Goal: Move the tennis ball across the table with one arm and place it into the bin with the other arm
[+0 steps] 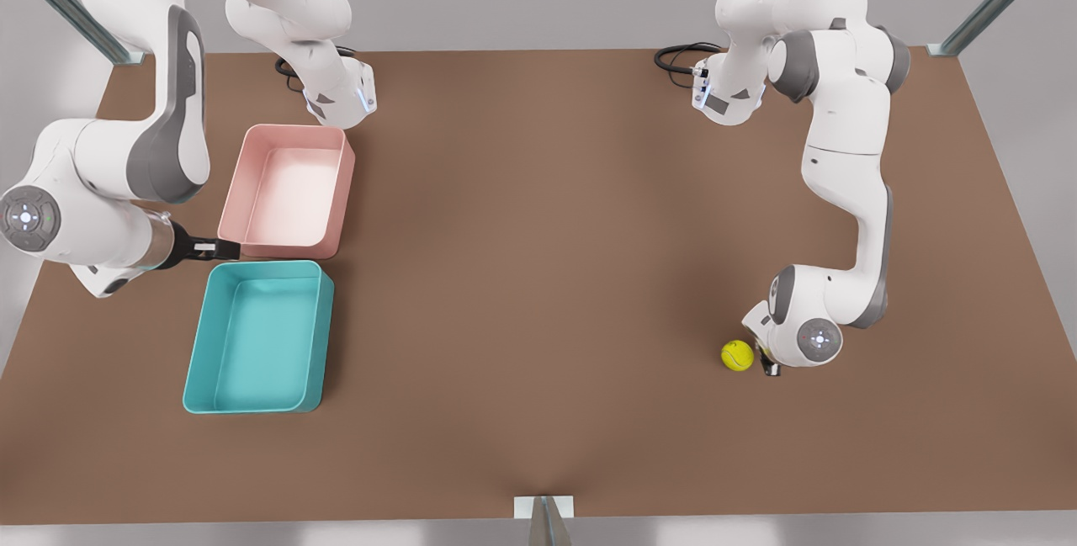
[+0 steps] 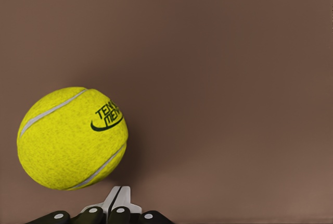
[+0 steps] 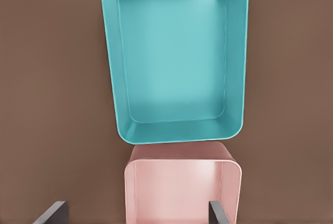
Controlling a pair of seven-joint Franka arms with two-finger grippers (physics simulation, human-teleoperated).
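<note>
Left gripper [image 1: 767, 365] pressed together, seemingly just beside tennis ball [image 1: 737, 355] on table [image 1: 538, 277]. Right gripper [image 1: 220, 249] spread above pink tray [image 1: 288, 190], near bin [image 1: 259, 336].

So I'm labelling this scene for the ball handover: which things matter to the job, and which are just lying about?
Job:
- tennis ball
- teal bin
- table
- left claw, shut beside the ball
- right claw, open, waiting by the bins

Lying about:
- pink tray
</note>
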